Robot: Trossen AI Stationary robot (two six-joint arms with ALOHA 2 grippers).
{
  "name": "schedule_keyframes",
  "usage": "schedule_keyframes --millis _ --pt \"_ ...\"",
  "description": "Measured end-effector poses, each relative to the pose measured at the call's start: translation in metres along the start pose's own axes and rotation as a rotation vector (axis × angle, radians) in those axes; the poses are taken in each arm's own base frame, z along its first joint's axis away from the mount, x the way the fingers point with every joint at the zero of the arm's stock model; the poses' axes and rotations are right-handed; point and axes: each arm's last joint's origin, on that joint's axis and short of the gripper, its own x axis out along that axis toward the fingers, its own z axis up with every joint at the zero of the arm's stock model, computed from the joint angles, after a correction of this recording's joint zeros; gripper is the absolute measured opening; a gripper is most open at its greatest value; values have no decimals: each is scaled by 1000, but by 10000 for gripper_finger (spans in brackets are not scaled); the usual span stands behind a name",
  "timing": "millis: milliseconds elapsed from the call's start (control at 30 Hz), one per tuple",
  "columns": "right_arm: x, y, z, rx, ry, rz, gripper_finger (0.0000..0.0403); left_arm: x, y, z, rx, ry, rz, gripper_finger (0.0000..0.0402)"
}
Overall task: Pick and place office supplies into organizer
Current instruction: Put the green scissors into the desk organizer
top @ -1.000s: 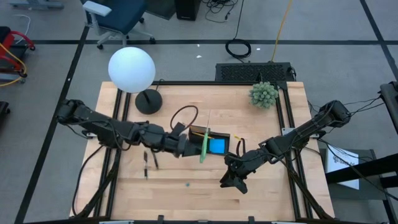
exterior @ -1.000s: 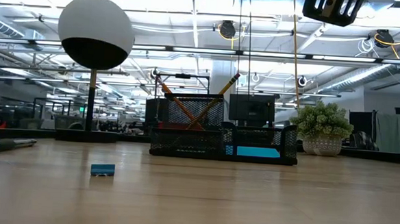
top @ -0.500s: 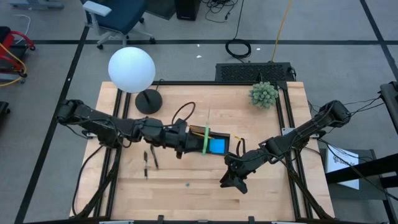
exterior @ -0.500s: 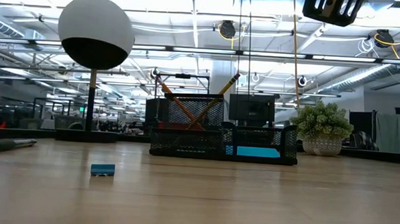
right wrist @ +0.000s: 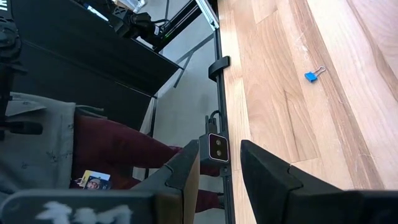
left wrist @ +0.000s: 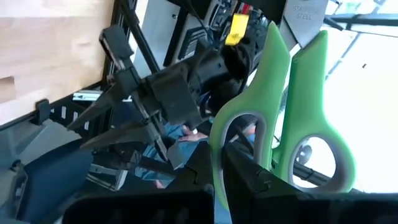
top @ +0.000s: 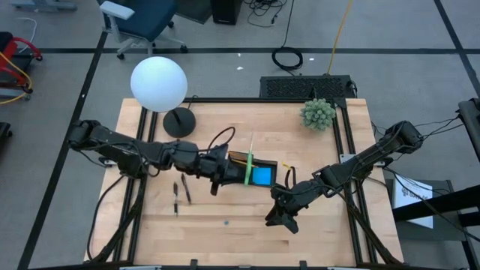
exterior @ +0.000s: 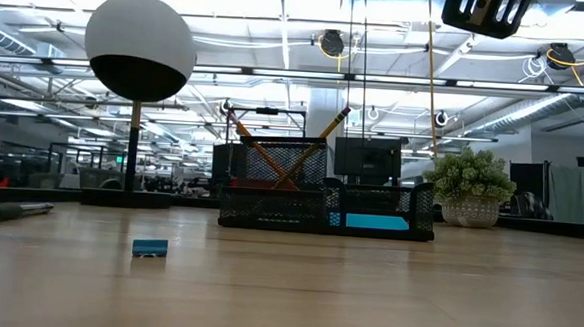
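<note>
Left wrist and high views show left gripper [left wrist: 217, 168] clamping green-handled scissors [left wrist: 280, 118].

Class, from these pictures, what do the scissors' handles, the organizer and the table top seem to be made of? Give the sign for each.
Scissors: handles look like smooth green plastic with grey inner loops, glossy and moulded.
Organizer: seemingly black wire mesh; the background shows through its walls.
Table top: pale wood, with visible grain and plank seams.

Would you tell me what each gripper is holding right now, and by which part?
The left gripper holds the green-handled scissors by the handle loops, over the organizer. The right gripper holds nothing.
</note>
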Motion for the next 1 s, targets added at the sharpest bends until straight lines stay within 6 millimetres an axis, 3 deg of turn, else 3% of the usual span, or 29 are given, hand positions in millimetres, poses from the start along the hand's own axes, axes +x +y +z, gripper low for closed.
schedule_keyframes --millis 400,833,1000 --pt "0 0 0 0 0 0 105 -1 2 16 -118 -20 81 7" --pt "0 0 0 0 0 0 105 -4 -13 47 -211 -26 72 18" --pt "0 0 0 0 0 0 105 -6 -15 55 -257 -48 73 5"
